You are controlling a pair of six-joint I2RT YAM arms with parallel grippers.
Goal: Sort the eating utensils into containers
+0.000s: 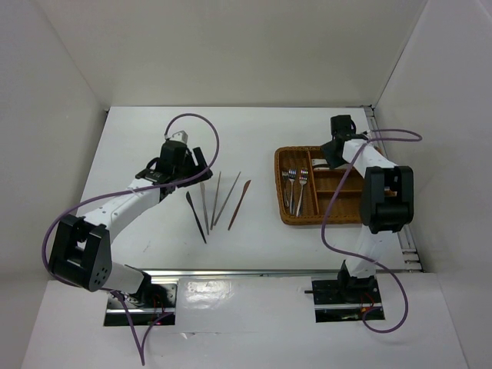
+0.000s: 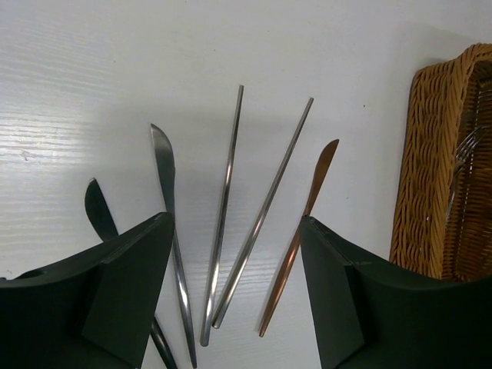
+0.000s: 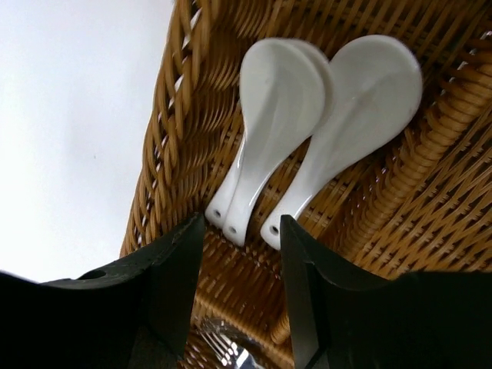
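left tool (image 2: 236, 231) wide open, empty | sticks (image 2: 224, 200) beneath it: thin, stiff, slick; pinch mid-length | right tool (image 3: 242, 246) parted, empty

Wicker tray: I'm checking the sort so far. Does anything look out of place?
Yes: five thin utensils lie fanned on the table left of the wicker tray, unsorted. Inside, forks and white spoons sit tidy; nothing looks damaged.
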